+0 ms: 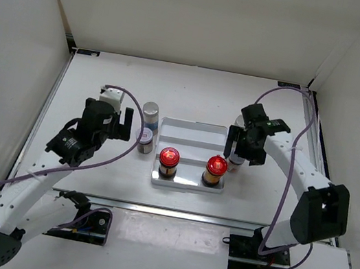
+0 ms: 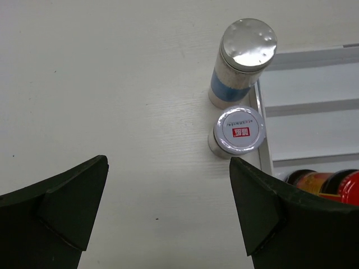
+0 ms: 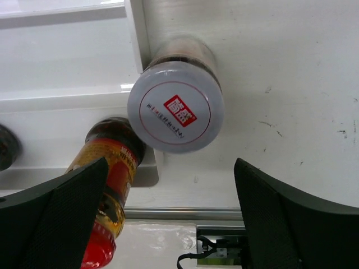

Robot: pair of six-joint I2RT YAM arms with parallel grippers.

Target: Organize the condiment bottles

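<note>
Two red-capped amber bottles [image 1: 169, 161] [image 1: 215, 169] stand in the front row of the white stepped tray [image 1: 194, 135]. A silver-capped bottle [image 1: 150, 115] and a white-lidded jar [image 1: 145, 139] stand just left of the tray. In the left wrist view, that bottle [image 2: 245, 53] and jar [image 2: 239, 130] are ahead and to the right of my open, empty left gripper [image 2: 168, 162]. My right gripper [image 3: 171, 168] is open above the second white-lidded jar [image 3: 176, 106], which stands against the tray's right edge. A second silver cap [image 1: 239, 122] peeks out behind this gripper.
White walls enclose the table on the left, back and right. The table's metal front rail [image 3: 168, 213] lies just below the right jar. Cables loop from both arms. A red-capped bottle [image 3: 109, 190] stands close to my right gripper's left finger.
</note>
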